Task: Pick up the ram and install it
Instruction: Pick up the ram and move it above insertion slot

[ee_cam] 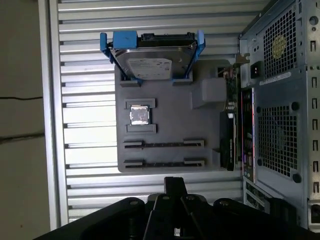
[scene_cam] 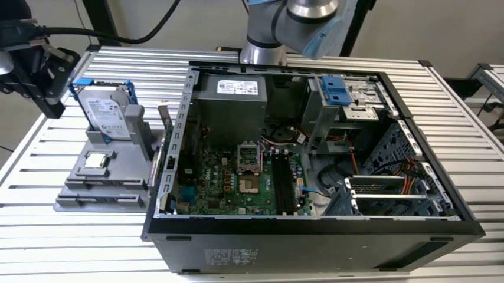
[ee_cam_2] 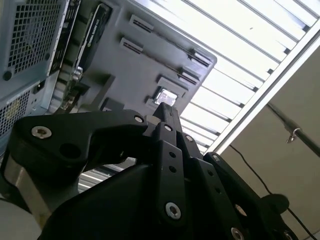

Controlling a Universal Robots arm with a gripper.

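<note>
one arm (scene_cam: pixel 303 20) hangs high beside the grey tray (ee_cam: pixel 170 115), jaws clenched together, pointing down

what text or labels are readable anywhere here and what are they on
None can be read; all print is too small or blurred.
hard drive: printed label on its silver face, unreadable in the first wrist view and the exterior view.
power supply: white sticker near its top edge, unreadable.
computer case: pale print on its dark outer wall, unreadable.
</note>
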